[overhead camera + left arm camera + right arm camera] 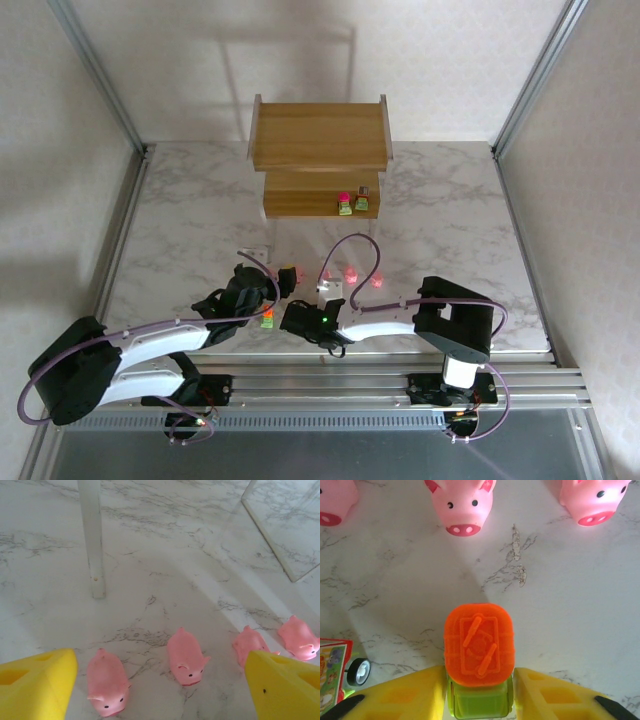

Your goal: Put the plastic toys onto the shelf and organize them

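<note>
My right gripper (pixel 479 696) is part open around a blocky toy with an orange top (pixel 479 645) and a green base; its yellow fingers (pixel 410 692) stand on both sides of the base. Three pink pig toys (pixel 462 502) stand in a row just beyond it, facing me. My left gripper (pixel 161 685) is open low over the table, with two pink pigs (pixel 186 656) between its yellow fingers (pixel 37 682) and two more by the right finger. From above, both grippers (pixel 326 292) meet at the table's middle. The wooden shelf (pixel 320 135) stands at the back, with two blocky toys (pixel 344 204) on its lower tier.
Another green-and-orange toy (pixel 267 320) lies by the left arm. A red wheeled toy (pixel 337 667) sits left of my right fingers. A white shelf leg (pixel 92 540) and a side panel (pixel 282 527) stand ahead of the left gripper. Metal frame posts bound the marble table (pixel 180 230).
</note>
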You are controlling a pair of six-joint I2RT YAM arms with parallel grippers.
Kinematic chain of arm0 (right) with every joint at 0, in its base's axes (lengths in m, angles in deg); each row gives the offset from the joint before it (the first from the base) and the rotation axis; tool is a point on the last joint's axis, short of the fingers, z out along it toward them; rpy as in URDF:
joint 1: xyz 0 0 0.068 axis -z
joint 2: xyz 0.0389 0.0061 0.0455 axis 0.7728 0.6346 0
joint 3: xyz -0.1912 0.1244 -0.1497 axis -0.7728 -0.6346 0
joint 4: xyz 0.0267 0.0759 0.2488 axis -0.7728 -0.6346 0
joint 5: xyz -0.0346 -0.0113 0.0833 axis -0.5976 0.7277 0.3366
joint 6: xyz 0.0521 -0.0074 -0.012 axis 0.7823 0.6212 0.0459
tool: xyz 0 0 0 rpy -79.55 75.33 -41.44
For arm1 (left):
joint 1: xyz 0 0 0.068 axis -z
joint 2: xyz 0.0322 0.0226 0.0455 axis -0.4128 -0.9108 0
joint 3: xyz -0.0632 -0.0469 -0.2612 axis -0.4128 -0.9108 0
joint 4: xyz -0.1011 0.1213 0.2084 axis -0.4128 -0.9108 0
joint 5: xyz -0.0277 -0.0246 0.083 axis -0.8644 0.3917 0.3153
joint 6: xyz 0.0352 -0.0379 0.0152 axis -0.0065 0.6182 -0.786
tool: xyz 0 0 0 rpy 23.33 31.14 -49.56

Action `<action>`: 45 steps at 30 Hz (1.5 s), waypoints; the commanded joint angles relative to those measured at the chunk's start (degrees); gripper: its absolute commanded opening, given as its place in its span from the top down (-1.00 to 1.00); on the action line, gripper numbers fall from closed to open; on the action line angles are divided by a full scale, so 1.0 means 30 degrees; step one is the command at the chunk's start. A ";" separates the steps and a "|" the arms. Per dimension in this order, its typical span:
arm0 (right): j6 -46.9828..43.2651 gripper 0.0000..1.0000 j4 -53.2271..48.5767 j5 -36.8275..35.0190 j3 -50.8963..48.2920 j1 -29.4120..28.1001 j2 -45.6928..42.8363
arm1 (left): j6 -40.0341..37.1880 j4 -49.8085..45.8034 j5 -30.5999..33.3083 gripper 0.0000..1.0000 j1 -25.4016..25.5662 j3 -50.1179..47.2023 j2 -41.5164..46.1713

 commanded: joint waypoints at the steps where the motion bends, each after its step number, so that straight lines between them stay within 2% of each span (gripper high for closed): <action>1: 0.0213 0.21 0.0130 -0.0292 -0.0298 0.0200 0.0294 | 0.0261 -0.0031 -0.0099 -0.73 -0.0196 0.0373 -0.0135; 9: 0.0177 0.22 0.0268 -0.0107 -0.0346 0.0223 0.0499 | 0.0262 -0.0038 -0.0129 -0.74 -0.0212 0.0382 -0.0164; 21: 0.0041 0.44 0.0050 -0.0475 -0.0434 0.0224 0.0168 | 0.0255 -0.0034 -0.0158 -0.73 -0.0215 0.0392 -0.0157; 37: -0.1609 0.46 -0.2999 -0.3006 0.0626 0.0219 -0.3715 | 0.0203 0.0008 -0.0231 -0.73 -0.0213 0.0384 -0.0164; 45: -0.4676 0.46 -0.4042 -0.4492 0.2523 0.1283 -0.6007 | 0.0142 0.0338 -0.0928 -0.73 -0.0196 0.0248 -0.0019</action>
